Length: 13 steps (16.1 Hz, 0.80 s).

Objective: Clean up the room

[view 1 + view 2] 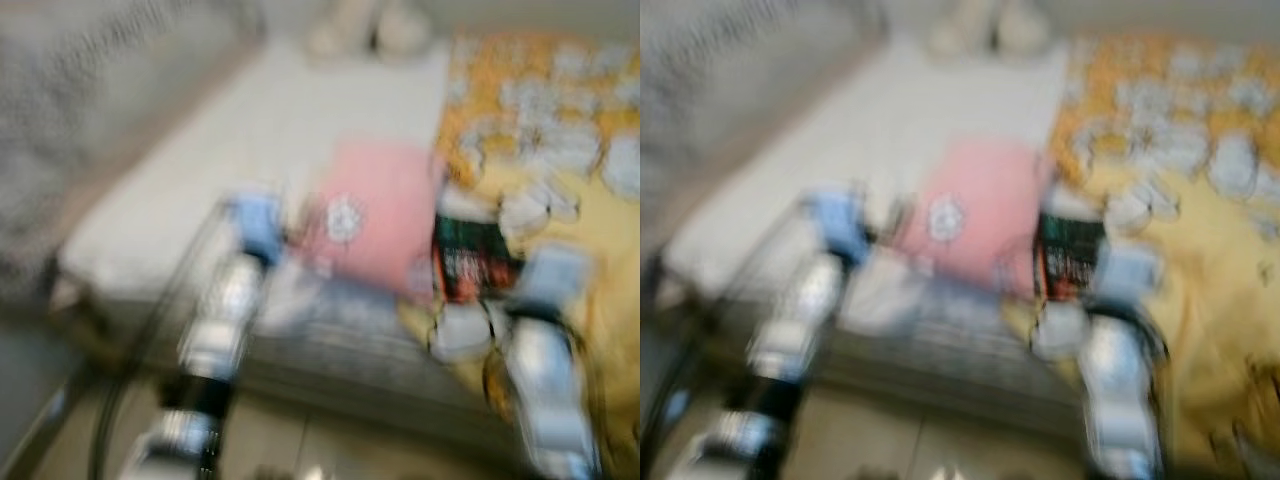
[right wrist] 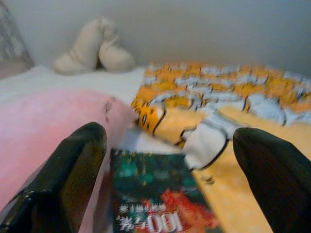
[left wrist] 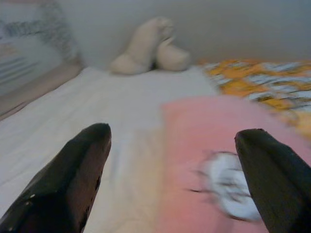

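Note:
The head views are blurred. A pink pillow [image 1: 375,215] with a white round patch [image 3: 228,187] lies on the white bed [image 1: 250,130]. A dark green and red book [image 1: 468,262] rests beside it at the edge of a yellow and orange patterned blanket [image 1: 560,150]. My left gripper [image 3: 175,165] is open, its fingers [image 3: 77,174] held over the near edge of the bed, toward the pink pillow. My right gripper [image 2: 170,170] is open just before the book [image 2: 155,199], nothing held between its fingers [image 2: 272,174].
A cream plush toy [image 3: 148,48] lies at the bed's far end against the wall. A grey patterned surface [image 1: 60,120] stands on the left of the bed. The tiled floor [image 1: 300,440] shows below the bed's near edge.

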### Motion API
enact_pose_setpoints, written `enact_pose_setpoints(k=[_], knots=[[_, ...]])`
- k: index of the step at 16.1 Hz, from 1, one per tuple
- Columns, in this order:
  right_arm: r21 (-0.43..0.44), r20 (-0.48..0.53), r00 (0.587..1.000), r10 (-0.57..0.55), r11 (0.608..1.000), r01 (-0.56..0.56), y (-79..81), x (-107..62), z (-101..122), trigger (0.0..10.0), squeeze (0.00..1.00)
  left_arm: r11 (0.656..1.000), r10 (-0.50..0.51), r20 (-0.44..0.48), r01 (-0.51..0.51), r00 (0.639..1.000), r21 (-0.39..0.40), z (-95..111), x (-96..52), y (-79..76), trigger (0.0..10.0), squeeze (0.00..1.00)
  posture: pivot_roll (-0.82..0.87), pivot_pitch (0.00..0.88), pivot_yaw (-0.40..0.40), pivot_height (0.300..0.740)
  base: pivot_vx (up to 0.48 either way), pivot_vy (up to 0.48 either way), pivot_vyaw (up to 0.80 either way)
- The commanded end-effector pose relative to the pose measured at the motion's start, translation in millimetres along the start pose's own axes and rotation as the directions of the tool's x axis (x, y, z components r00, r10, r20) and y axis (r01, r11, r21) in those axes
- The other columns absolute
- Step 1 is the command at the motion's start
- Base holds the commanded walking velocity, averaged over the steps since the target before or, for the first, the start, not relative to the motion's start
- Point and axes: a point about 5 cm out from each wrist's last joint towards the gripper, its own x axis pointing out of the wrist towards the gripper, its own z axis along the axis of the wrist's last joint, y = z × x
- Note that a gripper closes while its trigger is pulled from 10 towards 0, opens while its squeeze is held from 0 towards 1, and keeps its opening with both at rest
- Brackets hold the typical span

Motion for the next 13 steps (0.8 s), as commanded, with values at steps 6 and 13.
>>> enact_pose_setpoints(k=[6, 13], knots=[[0.029, -0.314, 0.945, -0.091, 0.994, 0.106, -8.2, 16.0, -5, 10.0, 0.00, 0.975, -0.206, -0.247, 0.219, 0.947, 0.028, 7, 28.5, -46.5, 10.0, 0.00, -0.25, 0.000, 0.073, 0.714, 0.367, 0.000, 0.00], [0.162, -0.589, 0.801, 0.108, 0.987, -0.015, 1.5, 54.0, -29, 10.0, 0.00, 0.967, -0.251, -0.508, 0.192, 0.824, -0.166, -14, 45.9, -25.9, 10.0, 0.00, -0.26, 0.000, 0.089, 0.714, 0.000, 0.000, 0.00]])
